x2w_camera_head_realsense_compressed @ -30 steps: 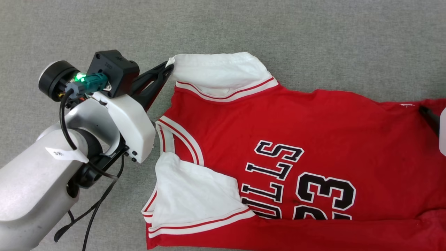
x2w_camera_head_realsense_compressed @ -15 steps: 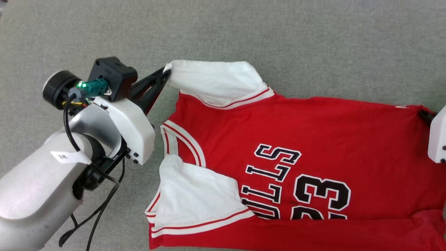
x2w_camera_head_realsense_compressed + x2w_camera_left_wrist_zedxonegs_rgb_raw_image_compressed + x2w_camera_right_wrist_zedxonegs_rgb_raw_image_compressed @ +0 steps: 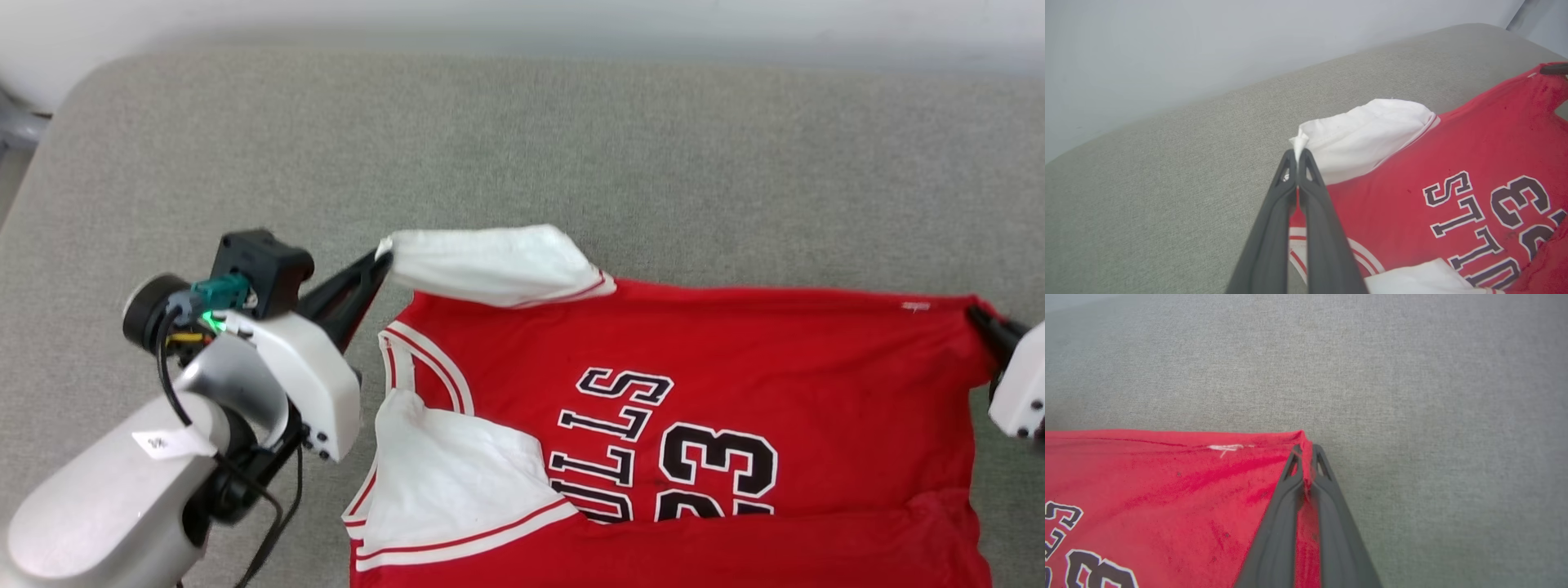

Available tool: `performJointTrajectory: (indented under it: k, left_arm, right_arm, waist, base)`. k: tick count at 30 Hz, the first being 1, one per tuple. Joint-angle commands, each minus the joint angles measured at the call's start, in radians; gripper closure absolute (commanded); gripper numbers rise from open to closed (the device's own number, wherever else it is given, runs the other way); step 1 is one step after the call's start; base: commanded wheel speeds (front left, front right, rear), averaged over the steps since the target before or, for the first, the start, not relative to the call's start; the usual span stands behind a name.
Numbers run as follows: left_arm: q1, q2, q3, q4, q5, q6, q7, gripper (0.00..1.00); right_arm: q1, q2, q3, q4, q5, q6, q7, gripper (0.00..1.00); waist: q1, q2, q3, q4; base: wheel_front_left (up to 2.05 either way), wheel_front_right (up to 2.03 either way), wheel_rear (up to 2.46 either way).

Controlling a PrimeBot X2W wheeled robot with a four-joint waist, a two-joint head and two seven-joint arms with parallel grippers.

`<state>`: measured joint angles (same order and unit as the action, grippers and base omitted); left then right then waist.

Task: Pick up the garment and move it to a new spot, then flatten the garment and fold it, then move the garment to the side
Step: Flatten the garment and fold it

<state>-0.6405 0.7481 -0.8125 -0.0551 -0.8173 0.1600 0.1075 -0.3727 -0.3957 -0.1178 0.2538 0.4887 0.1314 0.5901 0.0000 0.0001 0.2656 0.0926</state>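
Item: garment [image 3: 735, 367], red jersey with white short sleeves and dark chest lettering; spread chest-up on grey padded surface [image 3: 571, 139], collar to the left, hem to the right; near sleeve [image 3: 457, 465] and near edge folded in over the chest. Left gripper [image 3: 380, 257]: clenched on the tip of the far sleeve [image 3: 490, 261], same hold as a second ago; in the left wrist view, a tuft of white cloth pokes out past the closed fingertips. Right gripper [image 3: 980, 318]: newly clamped on the far hem corner; a second ago standing wide beside that corner with nothing in it; in the right wrist view, red cloth nipped between the fingers [image 3: 1276, 526]. Change noted: far edge now drawn into a straight, taut line from one grip to the other; far sleeve, already held up off the surface earlier, now a little higher. Also noted: head camera tilted up, bringing the surface's far edge and pale wall [image 3: 522, 16] into frame; that shift of the picture not counted as travel of the cloth. Assessment: both far corners secured, so judged ready to fold the far side over toward the near side; the rest of the folding and the move aside outstanding. Caution: near sleeve and folded near edge could drag or bunch as the far side comes over.
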Motion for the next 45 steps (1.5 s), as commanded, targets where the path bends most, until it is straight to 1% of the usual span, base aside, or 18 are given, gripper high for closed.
performJointTrajectory:
  k: [1,9,14,16,20,24,29,31,35,37,41,45]
  left_arm:
    - [0.029,0.007,0.005,-0.007,-0.012,0.01,-0.011,1.0]
    - [0.167,0.048,0.009,-0.055,-0.061,0.052,-0.051,1.0]
    - [0.265,0.064,0.013,-0.084,-0.097,0.085,-0.083,1.0]
    - [0.304,0.069,0.014,-0.101,-0.119,0.087,-0.097,1.0]
    - [0.373,0.087,-0.007,-0.127,-0.143,0.094,-0.091,1.0]
    - [0.409,0.106,-0.033,-0.121,-0.134,0.104,-0.077,1.0]
    - [0.441,0.105,-0.049,-0.102,-0.141,0.113,-0.07,1.0]
    - [0.451,0.104,-0.063,-0.09,-0.138,0.11,-0.061,1.0]
    - [0.451,0.098,-0.073,-0.062,-0.132,0.111,-0.06,1.0]
    - [0.447,0.094,-0.086,-0.051,-0.121,0.105,-0.052,1.0]
    - [0.433,0.068,-0.105,-0.02,-0.109,0.088,-0.053,1.0]
    - [0.429,0.042,-0.128,0.028,-0.091,0.072,-0.061,1.0]
  right_arm:
    - [0.032,0.011,-0.009,-0.006,0.013,-0.002,-0.013,1.0]
    - [0.18,0.054,-0.036,-0.054,0.087,-0.001,-0.081,1.0]
    - [0.257,0.065,-0.045,-0.085,0.133,-0.001,-0.108,1.0]
    - [0.284,0.06,-0.031,-0.1,0.156,-0.001,-0.106,1.0]
    - [0.338,0.022,-0.005,-0.131,0.21,-0.001,-0.085,1.0]
    - [0.386,-0.029,0.043,-0.154,0.243,-0.001,-0.052,1.0]
    - [0.432,-0.083,0.08,-0.169,0.258,-0.001,-0.035,1.0]
    - [0.447,-0.104,0.102,-0.169,0.252,-0.001,-0.032,1.0]
    - [0.459,-0.127,0.123,-0.157,0.266,-0.001,-0.023,1.0]
    - [0.465,-0.14,0.142,-0.154,0.258,-0.001,-0.012,1.0]
    - [0.473,-0.162,0.169,-0.147,0.25,-0.001,-0.003,1.0]
    - [0.459,-0.169,0.203,-0.142,0.232,-0.001,-0.02,1.0]
  waist:
    - [0.0,-0.0001,-0.03,-0.003]
    - [0.0,-0.0001,-0.092,0.002]
    - [0.0,-0.0001,-0.118,0.003]
    - [0.0,-0.0001,-0.124,0.003]
    - [0.0,-0.0001,-0.129,0.001]
    - [0.0,-0.0001,-0.129,0.002]
    - [0.0,-0.0001,-0.136,0.0]
    - [0.0,-0.0001,-0.138,0.0]
    - [0.0,-0.0001,-0.142,-0.002]
    - [0.0,-0.0001,-0.142,-0.003]
    - [0.0,-0.0001,-0.138,-0.004]
    - [0.0,-0.0001,-0.127,-0.009]
  base:
    - [0.0,0.0,0.0]
    - [0.0,0.0,0.0]
    - [0.0,0.0,0.0]
    - [0.0,0.0,0.0]
    - [0.0,0.0,0.0]
    - [0.0,0.0,0.0]
    - [0.0,0.0,0.0]
    - [0.0,0.0,0.0]
    - [0.0,0.0,0.0]
    - [0.0,0.0,0.0]
    - [0.0,0.0,0.0]
    - [0.0,0.0,0.0]
